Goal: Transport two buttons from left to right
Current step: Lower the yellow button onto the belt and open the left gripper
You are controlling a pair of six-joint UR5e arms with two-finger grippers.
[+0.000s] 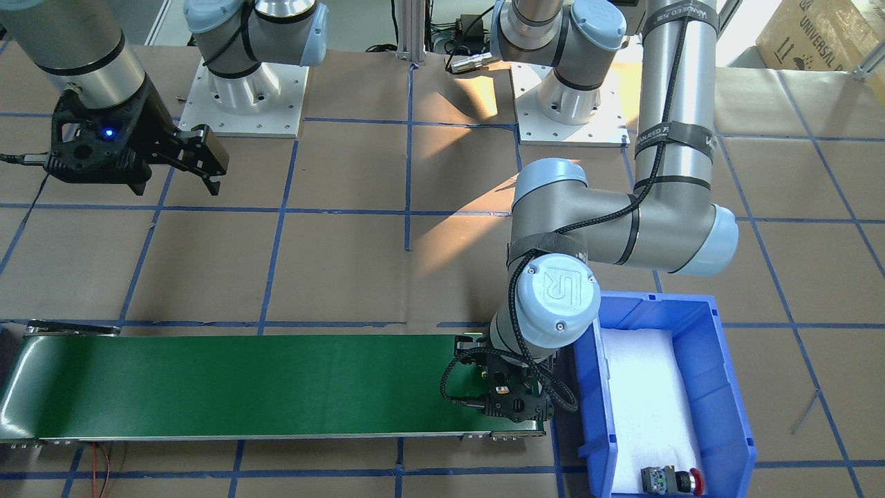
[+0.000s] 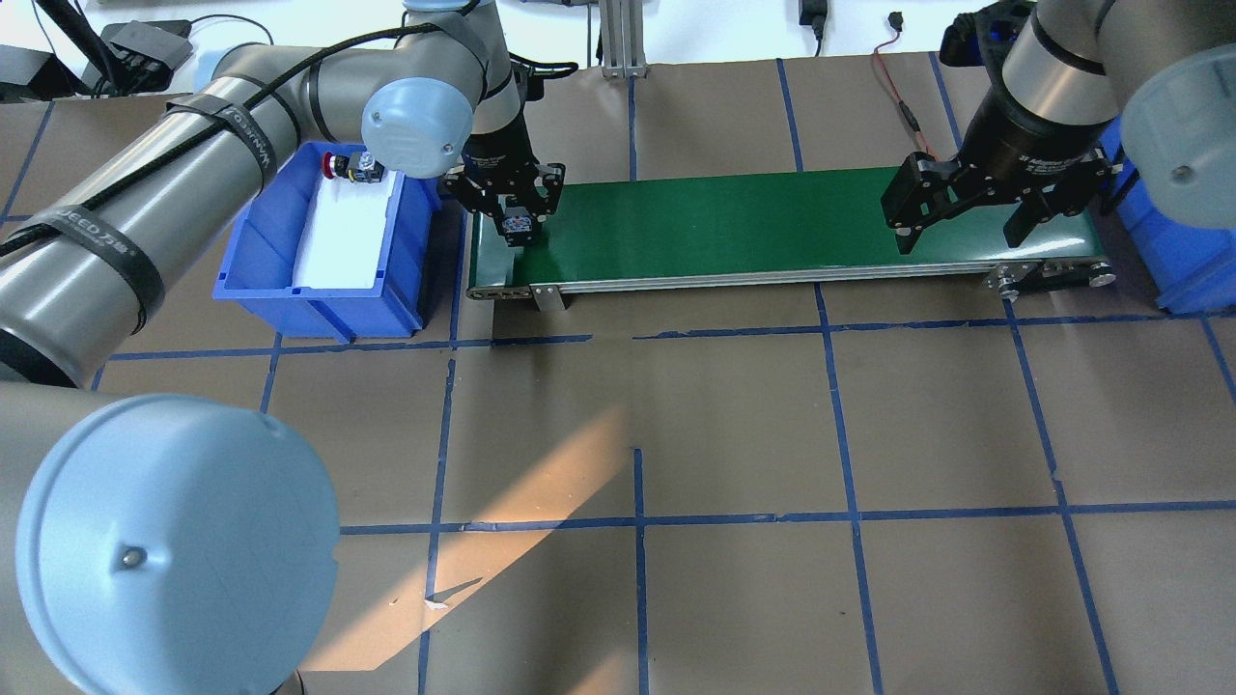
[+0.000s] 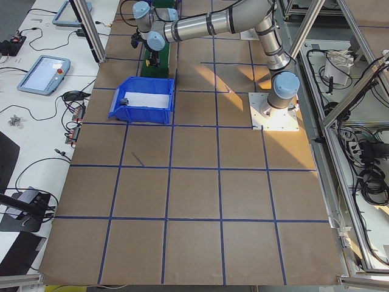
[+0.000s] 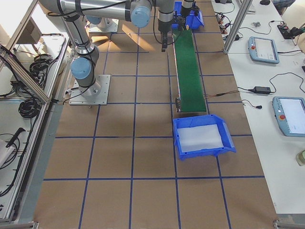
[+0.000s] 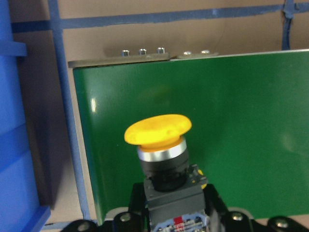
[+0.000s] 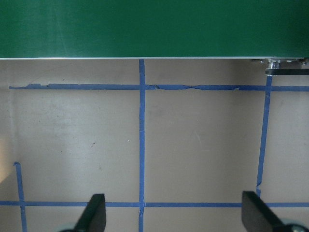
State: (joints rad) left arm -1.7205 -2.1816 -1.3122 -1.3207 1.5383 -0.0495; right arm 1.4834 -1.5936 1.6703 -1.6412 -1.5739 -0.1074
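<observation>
My left gripper [image 2: 513, 218] is shut on the yellow-capped button [image 5: 158, 130], gripping its grey-black base [image 2: 519, 228]. It holds the button low over the left end of the green conveyor belt [image 2: 724, 227]; I cannot tell whether it touches the belt. The red-capped button [image 2: 338, 164] lies in the far corner of the blue bin [image 2: 319, 290] at the belt's left end, and it also shows in the front-facing view [image 1: 688, 479]. My right gripper [image 2: 956, 227] is open and empty above the table beside the belt; its fingers [image 6: 94, 215] frame bare table paper.
A second blue bin [image 2: 1178, 256] stands past the belt's right end, lined with white foam [image 4: 199, 137]. The belt [image 1: 242, 387] runs along the table's far side. Blue tape lines grid the brown paper table. The arm bases [image 1: 245, 90] sit near the robot's side.
</observation>
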